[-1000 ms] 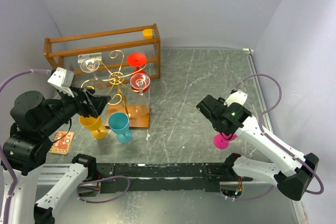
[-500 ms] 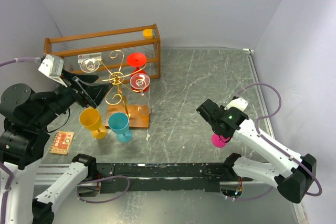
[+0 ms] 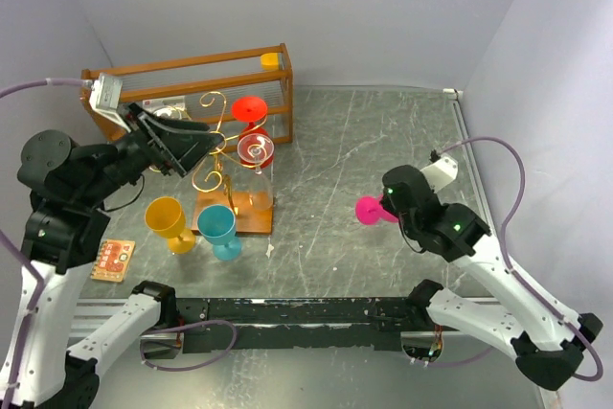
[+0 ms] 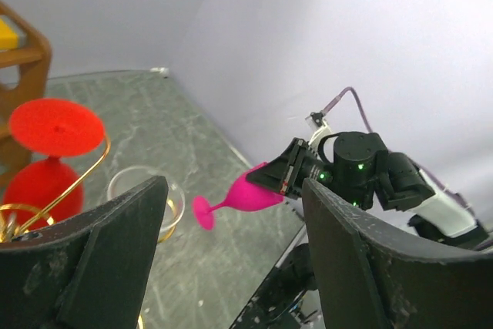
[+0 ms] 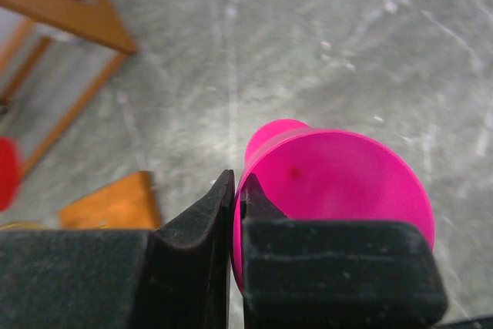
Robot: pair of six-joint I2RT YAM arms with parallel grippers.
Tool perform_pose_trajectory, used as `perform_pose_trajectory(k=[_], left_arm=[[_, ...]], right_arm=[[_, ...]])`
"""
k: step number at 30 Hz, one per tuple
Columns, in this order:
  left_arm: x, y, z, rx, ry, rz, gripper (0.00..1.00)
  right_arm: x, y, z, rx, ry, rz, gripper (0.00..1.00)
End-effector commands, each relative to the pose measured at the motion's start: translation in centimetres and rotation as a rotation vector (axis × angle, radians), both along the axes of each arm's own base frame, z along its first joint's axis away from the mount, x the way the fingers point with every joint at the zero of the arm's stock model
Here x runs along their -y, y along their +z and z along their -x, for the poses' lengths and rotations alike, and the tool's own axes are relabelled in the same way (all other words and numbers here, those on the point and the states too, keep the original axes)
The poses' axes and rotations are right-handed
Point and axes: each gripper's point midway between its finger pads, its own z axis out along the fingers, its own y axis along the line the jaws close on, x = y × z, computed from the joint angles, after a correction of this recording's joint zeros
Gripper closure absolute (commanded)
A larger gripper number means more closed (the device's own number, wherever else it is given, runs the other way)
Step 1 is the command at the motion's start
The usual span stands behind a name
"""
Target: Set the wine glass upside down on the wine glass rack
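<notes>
While right end effector (image 3: 388, 206) pinches bowl wall of pink wine glass (image 3: 369, 209), glass sits right of centre, apparently lifted off worktop (image 3: 326, 160). Long axis near level, foot pointing left toward rack (image 3: 212, 144). Rack well apart, to left; one red glass hangs there upside down. Left end effector (image 3: 192, 141) spread, empty, near rack top: nearer arm, but right one carries. Judgement: leftward carry, foot tipped up. Card (image 3: 112, 259) print unreadable; no brands legible.

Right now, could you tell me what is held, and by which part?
The right gripper pinches the pink wine glass by its bowl wall; left gripper empty.
</notes>
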Motion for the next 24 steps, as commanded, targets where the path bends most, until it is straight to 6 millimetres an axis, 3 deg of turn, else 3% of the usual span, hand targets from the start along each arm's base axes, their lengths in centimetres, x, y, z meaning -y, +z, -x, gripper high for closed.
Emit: perform_pose_trajectory(k=[1, 5, 13, 20, 24], left_arm=[[2.0, 3.4, -0.4, 0.028, -0.133, 0.174, 0.20], [2.6, 4.0, -2.2, 0.002, -0.145, 0.257, 0.21], [4.1, 3.8, -4.8, -0.079, -0.143, 0.416, 0.18], [10.4, 2.0, -4.1, -0.198, -0.221, 0.420, 0.17], [12.4, 1.3, -4.0, -0.235, -0.196, 0.455, 0.13]], right_arm=[[-3.0, 8.3, -1.8, 0.256, 0.168, -0.120, 1.00], [-4.5, 13.6, -1.9, 0.404, 0.267, -0.180, 1.00], [-4.7, 23.5, -1.2, 0.695, 0.326, -0.289, 1.00], [-4.6, 28.0, -0.1, 0.861, 0.346, -0.383, 1.00], [-4.6, 29.4, 0.4, 0.916, 0.356, -0.430, 1.00]])
